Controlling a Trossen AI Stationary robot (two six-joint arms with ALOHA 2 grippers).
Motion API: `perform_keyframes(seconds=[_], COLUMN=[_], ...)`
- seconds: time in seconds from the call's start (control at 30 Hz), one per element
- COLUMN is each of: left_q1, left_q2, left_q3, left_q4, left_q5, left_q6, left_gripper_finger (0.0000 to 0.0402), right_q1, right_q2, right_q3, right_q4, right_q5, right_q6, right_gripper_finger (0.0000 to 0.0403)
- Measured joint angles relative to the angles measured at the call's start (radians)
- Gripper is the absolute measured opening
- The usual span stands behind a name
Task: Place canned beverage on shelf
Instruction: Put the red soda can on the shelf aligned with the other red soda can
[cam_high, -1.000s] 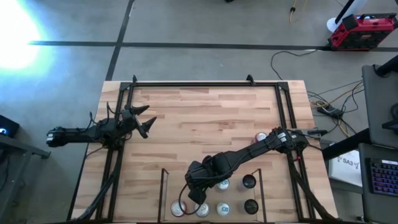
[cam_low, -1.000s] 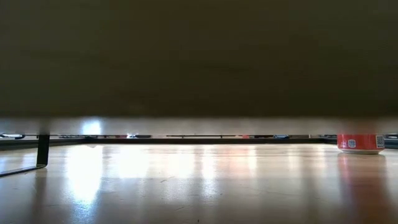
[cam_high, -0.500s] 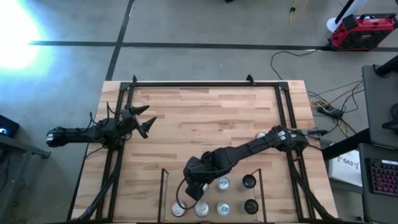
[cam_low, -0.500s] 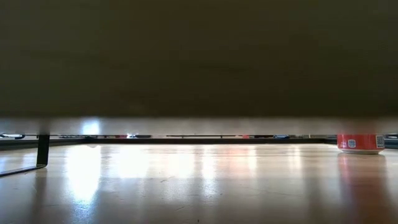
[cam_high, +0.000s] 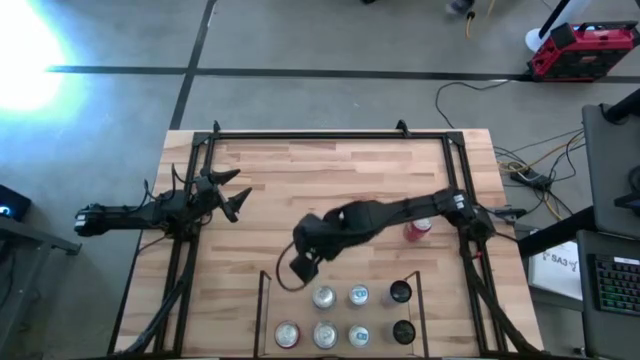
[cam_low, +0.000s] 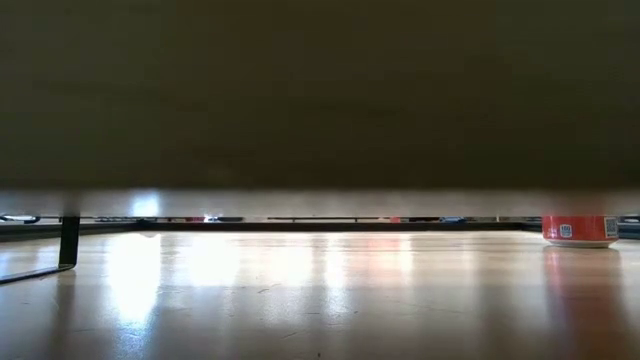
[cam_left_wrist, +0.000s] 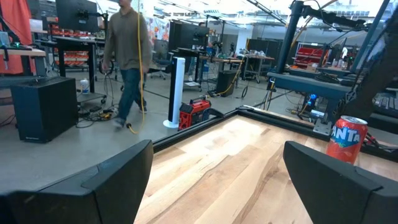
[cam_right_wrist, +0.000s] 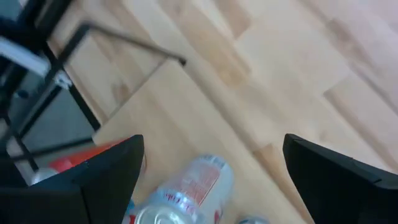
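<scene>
Light wood surface (cam_high: 330, 180) carries the shelf (cam_high: 340, 315) at its near edge, with seven cans (cam_high: 324, 297) standing inside. The right gripper (cam_high: 300, 267) hovers just beyond the shelf's far-left corner, jaws apart and empty. A red can (cam_high: 417, 230) stands beyond the shelf's far-right corner. The left gripper (cam_high: 235, 195) waits at the left, jaws apart.

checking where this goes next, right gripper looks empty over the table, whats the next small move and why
Probably swing the right gripper toward the red can standing alone outside the shelf. The gripper is open, holds nothing and sits just beyond the shelf, where seven cans already stand; the red can is the only one not shelved. The left gripper waits at the table's left side.
</scene>
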Motion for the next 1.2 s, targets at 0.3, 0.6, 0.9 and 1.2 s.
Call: perform_keyframes(seconds=[0.3,0.6,0.9,1.2], left_q1=[0.0,0.0,0.0,0.0], left_q2=[0.0,0.0,0.0,0.0], left_q3=[0.0,0.0,0.0,0.0], left_q4=[0.0,0.0,0.0,0.0], left_q5=[0.0,0.0,0.0,0.0], left_q6=[0.0,0.0,0.0,0.0], left_gripper_finger=[0.0346,0.0346,0.0346,0.0346], right_q1=[-0.093,-0.141,-0.144,-0.143], right_q2=[-0.031,-0.108,-0.348,-0.744], right_q3=[0.0,0.0,-0.24,-0.857], right_q4=[-0.264,-0.255,0.03,0.54], right_q5=[0.015,0.215,0.496,0.525], right_q6=[0.237,0.183,-0.12,-0.391], right_gripper_finger=[0.0368,0.0368,0.0368,0.0368])
